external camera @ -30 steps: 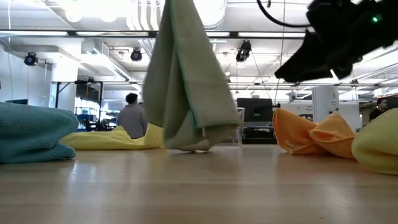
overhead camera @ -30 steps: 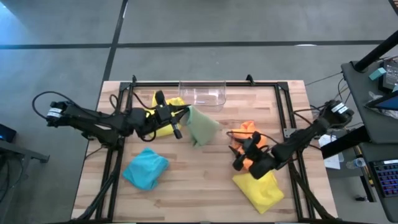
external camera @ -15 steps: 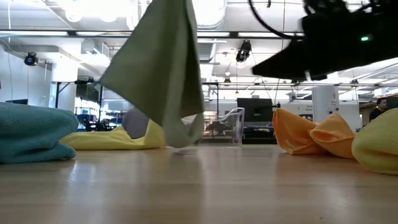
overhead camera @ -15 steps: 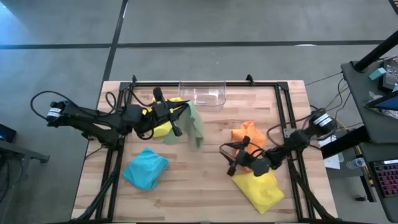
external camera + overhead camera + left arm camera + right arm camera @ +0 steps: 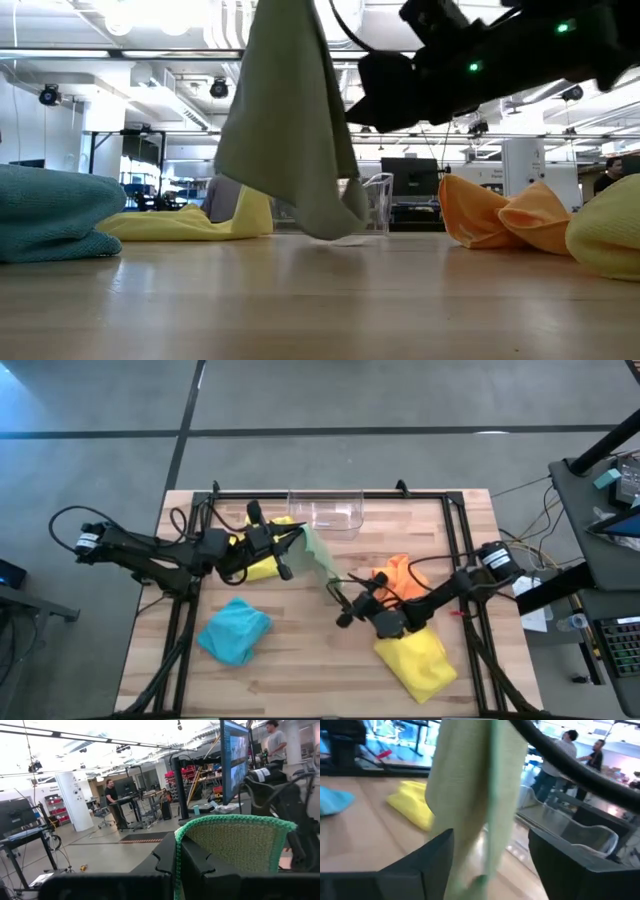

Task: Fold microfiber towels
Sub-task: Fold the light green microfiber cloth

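Observation:
A pale green towel (image 5: 318,555) hangs from my left gripper (image 5: 297,540), which is shut on it above the table's middle. In the low view the towel (image 5: 290,120) drapes down, and its lower tip (image 5: 335,232) is close to the wood. My right gripper (image 5: 340,600) stands open and level at the towel's lower part. In its wrist view the cloth (image 5: 475,815) hangs between the two fingers (image 5: 432,862); no touch shows. A light blue towel (image 5: 235,632), a yellow towel (image 5: 262,563), an orange towel (image 5: 395,575) and a second yellow towel (image 5: 418,665) lie crumpled on the table. My left gripper pinches the pale green towel at its hemmed upper edge (image 5: 176,862) between its two fingers. A fold of the cloth (image 5: 235,837) stands out past the fingertips. The fingers come about level from the table's left. The towel hangs slack below them.
A clear plastic bin (image 5: 325,510) stands at the table's far edge, just behind the hanging towel. A black frame (image 5: 455,530) runs along the table's sides and back. Bare wood lies between the blue towel and the near yellow one. People stand in the room beyond.
My right gripper has gone toward the table's left, from over the orange towel to the green towel's lower part, and has turned level. The green towel's hanging part has swung, first toward the left, now back toward the right gripper. The upper edge has stayed in my left gripper.

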Tool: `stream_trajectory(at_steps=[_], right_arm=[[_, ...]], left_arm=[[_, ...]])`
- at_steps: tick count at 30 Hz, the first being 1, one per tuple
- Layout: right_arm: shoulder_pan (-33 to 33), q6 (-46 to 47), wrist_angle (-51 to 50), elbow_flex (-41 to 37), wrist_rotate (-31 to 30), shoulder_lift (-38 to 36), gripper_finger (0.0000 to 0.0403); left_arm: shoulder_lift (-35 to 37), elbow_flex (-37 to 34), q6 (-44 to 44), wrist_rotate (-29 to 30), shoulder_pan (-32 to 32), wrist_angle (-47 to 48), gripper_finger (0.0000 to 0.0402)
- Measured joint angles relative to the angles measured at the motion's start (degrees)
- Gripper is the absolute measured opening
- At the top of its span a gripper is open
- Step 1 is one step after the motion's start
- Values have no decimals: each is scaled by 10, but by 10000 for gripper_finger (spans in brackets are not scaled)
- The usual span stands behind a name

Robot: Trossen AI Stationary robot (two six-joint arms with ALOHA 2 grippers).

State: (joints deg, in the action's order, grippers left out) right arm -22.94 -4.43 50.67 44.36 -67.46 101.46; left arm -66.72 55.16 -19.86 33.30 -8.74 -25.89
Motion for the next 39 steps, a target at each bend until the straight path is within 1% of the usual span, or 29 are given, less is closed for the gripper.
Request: stream_trajectory(at_steps=[2,6,8,10,16,20,27,31,36,39], right_arm=[[13,7,-29,0,6,-4,268],[37,73,-123,-1,83,-9,279],[45,115,-141,-1,120,-10,279],[46,126,-144,-1,132,-10,275],[27,105,-138,10,135,-19,259],[15,109,-140,25,135,-20,254],[14,103,-140,62,135,-20,254],[16,96,-151,80,120,-20,249],[24,99,-188,85,100,-19,247],[29,106,-192,82,98,-19,241]], left_arm=[[0,0,0,0,0,0,0],[0,1,0,0,-4,10,0],[0,0,0,0,-5,12,0],[0,-1,0,0,-5,14,0],[0,-1,0,0,-5,29,0],[0,-1,0,0,-5,29,0],[0,-2,1,0,-5,29,0],[-3,-2,2,0,-5,30,0],[-4,-1,2,0,-5,28,0],[-4,-1,2,0,-5,26,0]])
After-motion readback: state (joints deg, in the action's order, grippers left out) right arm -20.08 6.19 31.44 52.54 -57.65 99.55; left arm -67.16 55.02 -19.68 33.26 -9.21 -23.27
